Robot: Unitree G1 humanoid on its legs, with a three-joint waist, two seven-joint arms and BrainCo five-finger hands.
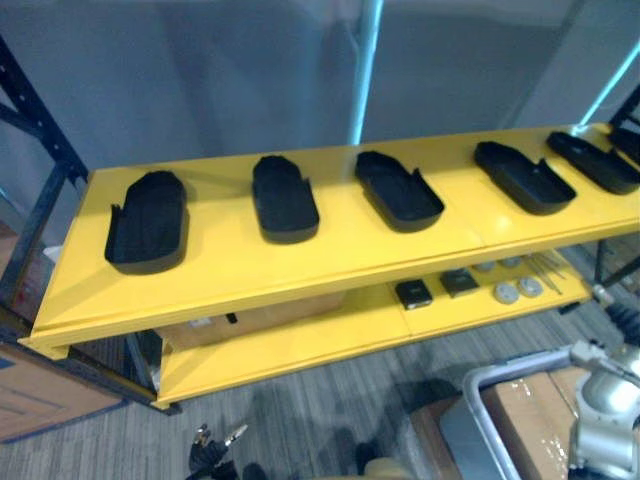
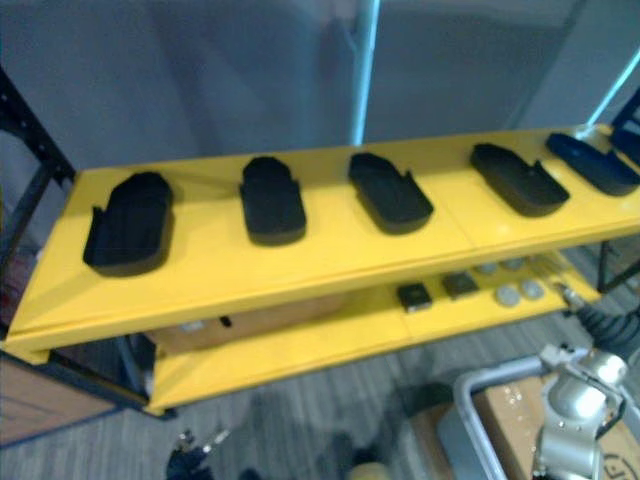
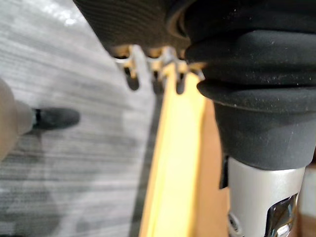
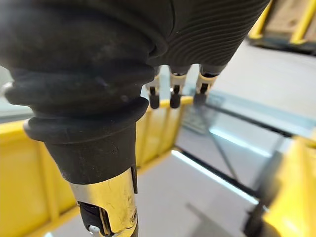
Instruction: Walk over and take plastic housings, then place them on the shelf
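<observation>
A row of black plastic housings (image 1: 399, 190) lies along your yellow top shelf (image 1: 330, 262), spread from its left end to its right end, each apart from the next. Your left hand (image 3: 157, 81) hangs above the grey floor (image 3: 74, 168) with loose, empty fingers, and your own black foot (image 3: 57, 117) is near it. Your right hand (image 4: 175, 96) is raised with relaxed fingers too, gripping nothing. On the right half of the lower shelf (image 1: 300, 345) lie small black boxes (image 1: 413, 293) and round silver discs (image 1: 506, 293).

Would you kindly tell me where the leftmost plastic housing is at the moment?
In the left eye view, the leftmost plastic housing lies on the yellow top shelf near its left end, apart from the next housing on its right.
</observation>
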